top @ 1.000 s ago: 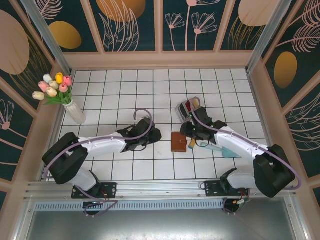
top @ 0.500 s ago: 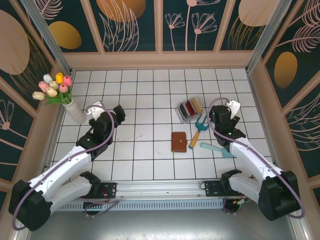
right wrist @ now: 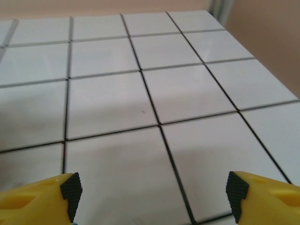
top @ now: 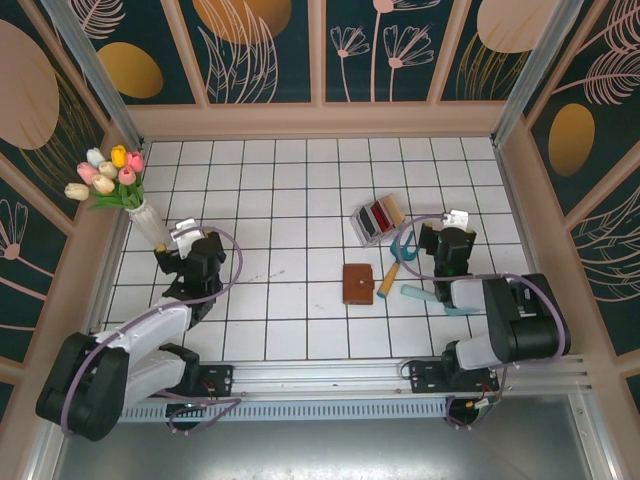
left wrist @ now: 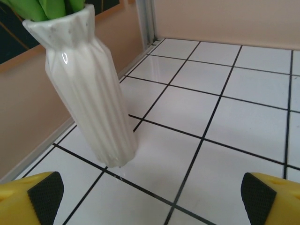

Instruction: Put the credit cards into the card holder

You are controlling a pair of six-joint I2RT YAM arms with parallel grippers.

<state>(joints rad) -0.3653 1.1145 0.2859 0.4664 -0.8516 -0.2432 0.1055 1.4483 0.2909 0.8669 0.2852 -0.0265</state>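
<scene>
The brown leather card holder (top: 357,283) lies shut on the white tiles near the middle. The credit cards (top: 381,214), red, tan and grey, stand in a clear plastic box (top: 366,226) behind it. My left gripper (top: 181,238) is far to the left, close to the white vase; in the left wrist view it (left wrist: 152,199) is open with bare tile between its fingers. My right gripper (top: 453,222) hovers to the right of the box. It (right wrist: 152,192) is open too, over empty tile.
The ribbed white vase (left wrist: 89,89) of tulips (top: 103,175) stands just ahead of the left gripper, by the left wall. An orange-handled tool (top: 388,280) with a teal head (top: 428,296) and a light teal tool (top: 401,245) lie between the card holder and the right arm.
Both arms have pulled back from the middle: the left gripper swung out to the vase, and the right gripper moved from the box to the right. Both stay empty.
</scene>
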